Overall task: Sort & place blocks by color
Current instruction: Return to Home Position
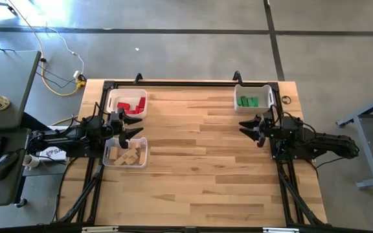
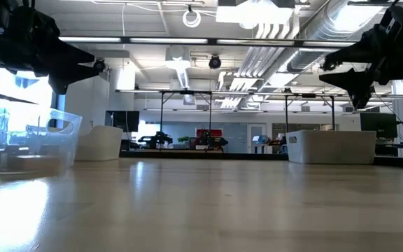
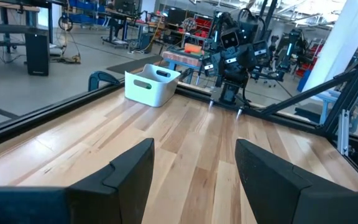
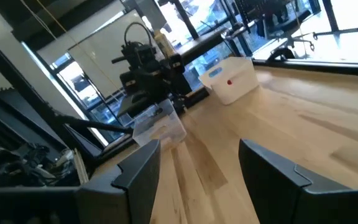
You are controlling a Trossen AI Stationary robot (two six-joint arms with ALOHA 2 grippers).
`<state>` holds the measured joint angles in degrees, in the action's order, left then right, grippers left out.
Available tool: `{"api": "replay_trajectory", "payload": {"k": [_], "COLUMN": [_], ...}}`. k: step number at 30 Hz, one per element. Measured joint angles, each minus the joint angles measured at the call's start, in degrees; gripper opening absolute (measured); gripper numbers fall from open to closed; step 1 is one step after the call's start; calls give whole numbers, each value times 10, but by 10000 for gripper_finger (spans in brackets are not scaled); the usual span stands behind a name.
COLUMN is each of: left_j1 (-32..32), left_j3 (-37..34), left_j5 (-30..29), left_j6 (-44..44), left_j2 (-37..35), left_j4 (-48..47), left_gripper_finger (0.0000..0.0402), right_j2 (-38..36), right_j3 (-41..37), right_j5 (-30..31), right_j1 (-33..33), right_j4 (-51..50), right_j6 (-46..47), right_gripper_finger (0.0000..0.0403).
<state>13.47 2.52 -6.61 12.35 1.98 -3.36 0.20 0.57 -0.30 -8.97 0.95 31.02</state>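
Right end effector [image 4: 197, 149] (spread apart) faces white bin [image 4: 242, 76] across table [image 4: 303, 124].

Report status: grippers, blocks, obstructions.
Left gripper, right gripper open, empty. Red blocks in left bin, green blocks in right bin, plain blocks in clear bin. Nothing blocking.

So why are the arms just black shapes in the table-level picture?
Low view: bright ceiling lights behind leave the left arm and right arm as silhouettes, and the tabletop carries a pale sheen. High view: even light, red blocks and green blocks show plainly.
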Motion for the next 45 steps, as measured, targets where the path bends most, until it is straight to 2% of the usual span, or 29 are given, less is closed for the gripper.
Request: {"api": "replay_trajectory", "payload": {"k": [45], "left_j1": [0], "left_j3": [0], "left_j5": [0], "left_j6": [0], "left_j2": [0], "left_j4": [0], "left_gripper_finger": [213], "right_j2": [6], "right_j3": [1], "right_j5": [2], "right_j1": [0], "right_j4": [-4], "right_j6": [-13], "right_gripper_finger": [204]}}
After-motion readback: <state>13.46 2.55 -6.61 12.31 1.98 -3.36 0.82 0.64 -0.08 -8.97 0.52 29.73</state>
